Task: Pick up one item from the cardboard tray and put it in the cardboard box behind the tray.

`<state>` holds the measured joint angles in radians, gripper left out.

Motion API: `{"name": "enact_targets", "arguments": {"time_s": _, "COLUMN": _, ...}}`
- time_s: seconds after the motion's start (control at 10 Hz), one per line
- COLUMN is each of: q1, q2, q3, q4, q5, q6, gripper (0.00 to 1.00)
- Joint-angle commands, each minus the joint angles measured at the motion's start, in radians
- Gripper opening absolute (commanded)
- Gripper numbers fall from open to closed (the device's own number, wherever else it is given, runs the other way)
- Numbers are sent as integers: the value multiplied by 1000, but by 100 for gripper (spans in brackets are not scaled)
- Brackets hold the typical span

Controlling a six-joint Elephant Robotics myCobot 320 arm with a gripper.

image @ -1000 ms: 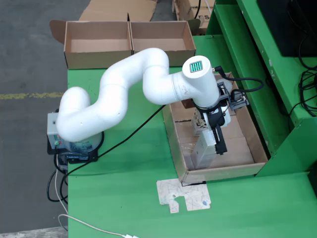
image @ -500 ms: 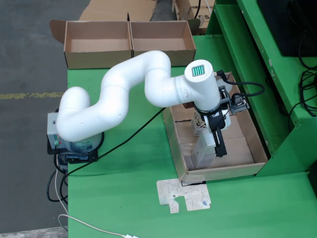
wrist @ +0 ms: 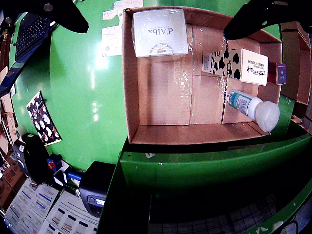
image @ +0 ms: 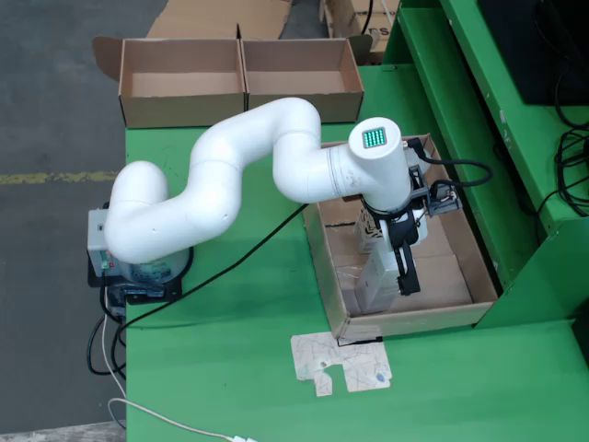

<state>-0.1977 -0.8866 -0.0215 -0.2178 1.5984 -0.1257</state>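
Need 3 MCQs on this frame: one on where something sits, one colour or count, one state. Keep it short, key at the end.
1. In the gripper view, where does the white dAlba box lie in the cardboard tray?
A. top-left corner
B. bottom-right corner
C. outside the tray

2. What colour is the table?
A. grey
B. green
C. white

3. How does the white-capped bottle sit?
A. upright
B. held in the gripper
C. on its side

Key: 1 A, the box is against the tray's top and left walls in that view. 2 B, both views show a green surface around the tray. 3 A, it stands upright on the tray floor, cap toward the lower right, and the gripper has its dark fingers spread wide at the frame's top corners with nothing between them.
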Motion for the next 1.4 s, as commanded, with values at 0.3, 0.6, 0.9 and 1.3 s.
{"name": "enact_targets", "arguments": {"time_s": 0.3, "q1": -1, "q2": -5, "q3": 21, "q4": 48, "q5": 6, "q6": -12, "gripper": 100}}
{"name": "enact_targets", "arguments": {"time_s": 0.6, "q1": 0, "q2": -28, "q3": 21, "q4": 85, "q5": 2, "q6": -16, "gripper": 100}}
{"name": "enact_targets", "arguments": {"time_s": 0.9, "q1": 0, "q2": -35, "q3": 21, "q4": 83, "q5": 5, "q6": -18, "gripper": 100}}
{"name": "enact_targets", "arguments": {"time_s": 1.3, "q1": 7, "q2": -42, "q3": 21, "q4": 76, "q5": 7, "q6": -22, "gripper": 100}}
